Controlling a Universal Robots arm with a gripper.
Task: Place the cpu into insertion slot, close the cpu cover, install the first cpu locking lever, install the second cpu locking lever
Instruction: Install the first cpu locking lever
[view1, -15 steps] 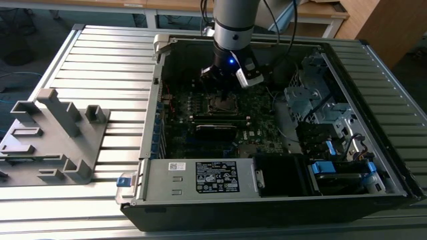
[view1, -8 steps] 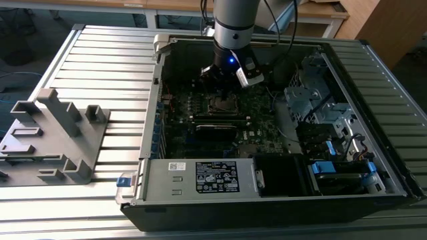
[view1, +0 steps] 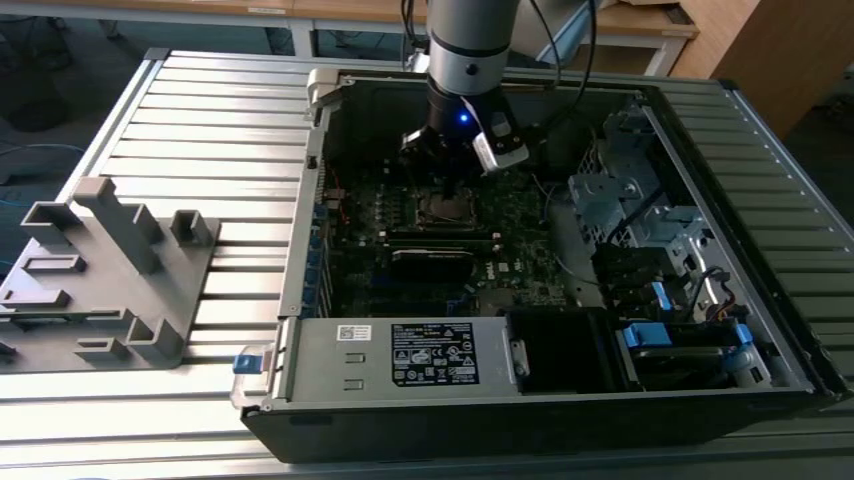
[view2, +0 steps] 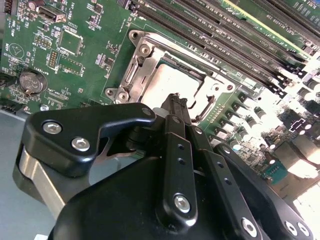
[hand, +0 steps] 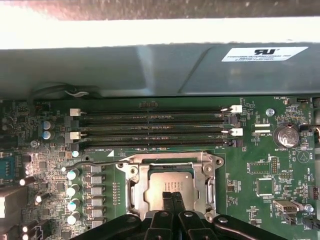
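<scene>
The insertion slot lies in the middle of the green motherboard inside the open computer case. In both wrist views the cpu lies flat in the slot, its silver-grey top showing through the cut-out of the cpu cover, which lies down over it. My gripper hangs just above the near edge of the cpu, its two slim black fingers pressed together with nothing between them. A thin wire lever runs along one side of the cover.
Long black memory slots run beside the socket, with the case wall past them. A coin battery sits on the board. A labelled power-supply box, a drive cage and a grey fixture on the slatted table surround it.
</scene>
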